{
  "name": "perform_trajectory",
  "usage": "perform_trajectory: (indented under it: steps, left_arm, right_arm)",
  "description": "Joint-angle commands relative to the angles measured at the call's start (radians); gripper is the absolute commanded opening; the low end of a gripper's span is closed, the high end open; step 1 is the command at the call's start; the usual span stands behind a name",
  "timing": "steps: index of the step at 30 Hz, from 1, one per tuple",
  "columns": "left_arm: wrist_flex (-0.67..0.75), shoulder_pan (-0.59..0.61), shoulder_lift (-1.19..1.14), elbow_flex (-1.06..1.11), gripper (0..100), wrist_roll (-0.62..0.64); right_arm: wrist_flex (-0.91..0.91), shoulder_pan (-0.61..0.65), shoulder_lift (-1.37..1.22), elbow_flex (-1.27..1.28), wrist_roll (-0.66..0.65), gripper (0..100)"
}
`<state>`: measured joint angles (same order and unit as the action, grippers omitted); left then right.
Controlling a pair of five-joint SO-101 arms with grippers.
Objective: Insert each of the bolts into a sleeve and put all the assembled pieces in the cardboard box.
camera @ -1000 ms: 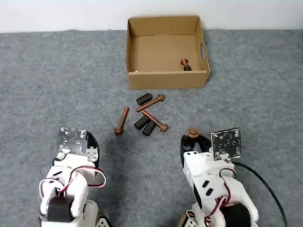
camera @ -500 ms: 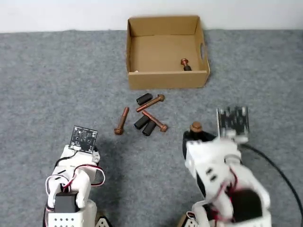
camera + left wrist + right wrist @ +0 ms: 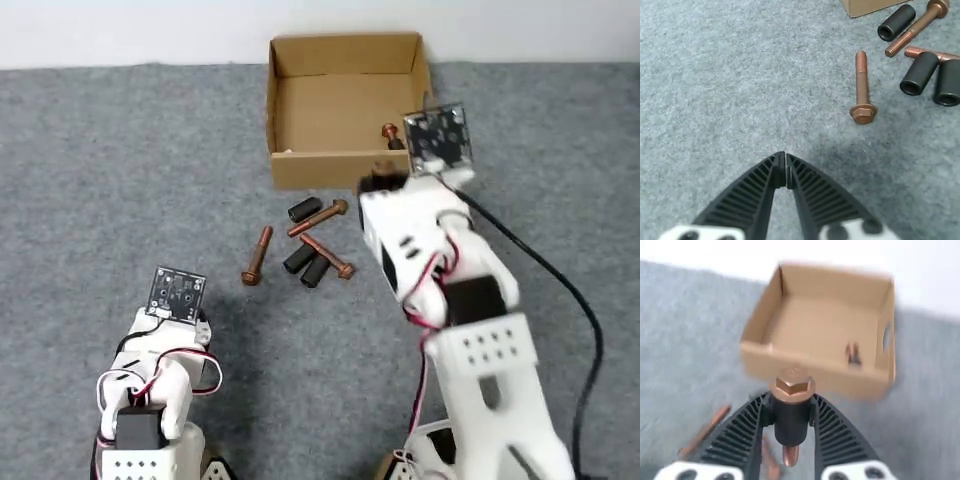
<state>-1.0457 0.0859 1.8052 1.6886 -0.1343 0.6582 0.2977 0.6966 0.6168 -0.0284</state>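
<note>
— What carries it all?
— A grey table [image 3: 120,180], with the open box [image 3: 345,172] at its back.
— And the arms?
— The right fingers [image 3: 740,432] are clamped on a piece [image 3: 790,422], a bolt in a sleeve. Its hex head points away from the wrist and its threaded tip pokes out of the sleeve's other end. From above, it hangs just before the box's front wall, near the right corner. The left fingers [image 3: 752,192] are pressed together on nothing, low over bare table near the loose parts.
— Anything boxed?
— One boxed piece [image 3: 392,136], by the right wall.
— The loose parts?
— A bolt [image 3: 257,255] lies alone on the left. Nearest the box, a second bolt [image 3: 318,218] lies beside a sleeve [image 3: 305,211]. A third bolt [image 3: 327,257] lies against two sleeves [image 3: 298,258] set side by side.
</note>
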Motion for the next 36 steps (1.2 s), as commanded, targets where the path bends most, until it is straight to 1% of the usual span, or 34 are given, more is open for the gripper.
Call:
perform_trajectory:
  steps: [1,7,14,17,20,26,28,32,36]
  left_arm:
    - [-0.009,0.002,0.006,-0.005,0,-0.015]
    - [-0.009,0.002,0.006,-0.005,0,-0.017]
    - [-0.006,0.000,0.006,-0.005,0,-0.017]
    - [-0.006,0.000,0.006,-0.005,0,-0.017]
    - [-0.006,0.000,0.006,-0.005,0,-0.017]
    - [-0.006,0.000,0.006,-0.005,0,-0.017]
    - [-0.006,0.000,0.006,-0.005,0,-0.017]
    - [-0.006,0.000,0.006,-0.005,0,-0.017]
    - [-0.006,0.000,0.006,-0.005,0,-0.017]
  right_arm:
    - [-0.229,-0.015,-0.093,-0.064,-0.094,0.8]
    - [-0.501,-0.068,-0.292,-0.066,-0.181,0.8]
    - [-0.785,-0.077,-0.507,-0.066,-0.299,0.8]
    - [-0.895,-0.079,-0.618,-0.115,-0.330,0.8]
    - [-0.944,-0.096,-0.739,-0.227,-0.330,0.8]
    - [-0.937,-0.101,-0.955,-0.459,-0.333,0.8]
    - [-0.883,-0.097,-1.009,-0.508,-0.345,0.9]
    - [-0.750,-0.097,-1.099,-0.563,-0.422,0.9]
    - [-0.657,-0.101,-1.125,-0.598,-0.430,0.9]
